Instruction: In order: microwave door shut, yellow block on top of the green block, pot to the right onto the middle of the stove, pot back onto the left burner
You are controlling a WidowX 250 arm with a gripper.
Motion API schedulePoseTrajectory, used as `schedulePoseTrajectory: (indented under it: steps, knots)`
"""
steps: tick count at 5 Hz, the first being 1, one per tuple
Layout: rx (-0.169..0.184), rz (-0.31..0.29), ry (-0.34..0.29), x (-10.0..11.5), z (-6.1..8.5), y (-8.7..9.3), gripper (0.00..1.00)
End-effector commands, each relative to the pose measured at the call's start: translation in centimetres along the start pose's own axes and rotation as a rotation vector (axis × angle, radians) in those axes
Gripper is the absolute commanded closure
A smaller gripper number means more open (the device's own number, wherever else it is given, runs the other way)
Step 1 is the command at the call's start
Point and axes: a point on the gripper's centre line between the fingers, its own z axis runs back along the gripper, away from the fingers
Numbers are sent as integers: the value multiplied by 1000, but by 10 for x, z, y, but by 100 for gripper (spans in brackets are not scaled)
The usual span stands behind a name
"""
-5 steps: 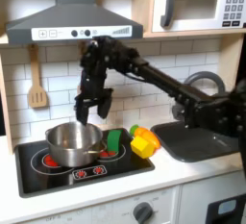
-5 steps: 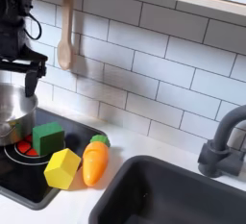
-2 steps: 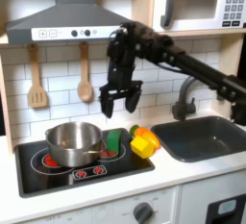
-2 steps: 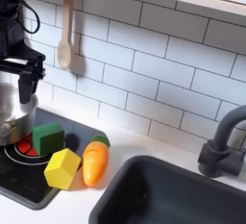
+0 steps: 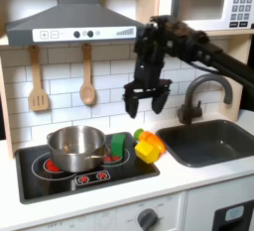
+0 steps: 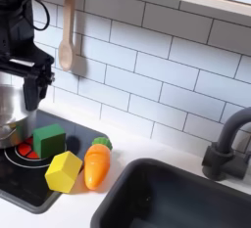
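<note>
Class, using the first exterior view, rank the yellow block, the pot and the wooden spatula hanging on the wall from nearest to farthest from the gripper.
From the gripper:
1. Yellow block, just below it, by the stove's right edge.
2. Pot, lower, toward the first exterior view's left, on the left burner.
3. Wooden spatula, on the wall at the far left.

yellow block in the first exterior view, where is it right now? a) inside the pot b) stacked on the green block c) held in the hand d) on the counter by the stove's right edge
d: the yellow block lies low by the right edge of the stove, beside the green block, while the open hand hangs empty above it.
</note>
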Motion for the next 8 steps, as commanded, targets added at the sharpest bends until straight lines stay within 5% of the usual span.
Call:
schedulePoseTrajectory:
  steps: [1, 2, 8]
  knots:
    - [7, -133, -88, -12, 16, -12, 0]
    - [53, -159, -236, 8, 32, -8, 0]
    - [42, -166, -217, 3, 27, -10, 0]
